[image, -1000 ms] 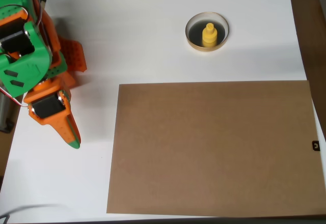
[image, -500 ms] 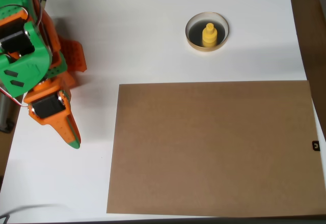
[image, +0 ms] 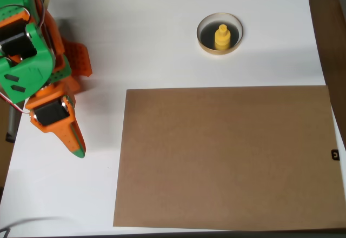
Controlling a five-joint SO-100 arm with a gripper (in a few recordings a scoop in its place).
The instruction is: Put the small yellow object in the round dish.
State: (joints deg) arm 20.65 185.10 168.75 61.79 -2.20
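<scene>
Seen from overhead, the orange-and-green arm folds at the scene's left edge, its gripper (image: 75, 143) pointing toward the near side, jaws closed together, empty.

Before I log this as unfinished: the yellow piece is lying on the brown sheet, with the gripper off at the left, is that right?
Not quite. The overhead view shows the yellow piece standing inside the dish, not on the brown sheet. The gripper is indeed at the left.

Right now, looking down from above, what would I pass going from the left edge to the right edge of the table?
In the overhead view: orange and green robot arm with its gripper → brown cardboard sheet → round dish holding the small yellow object, which lies above the sheet's middle stretch → small black tab.
</scene>
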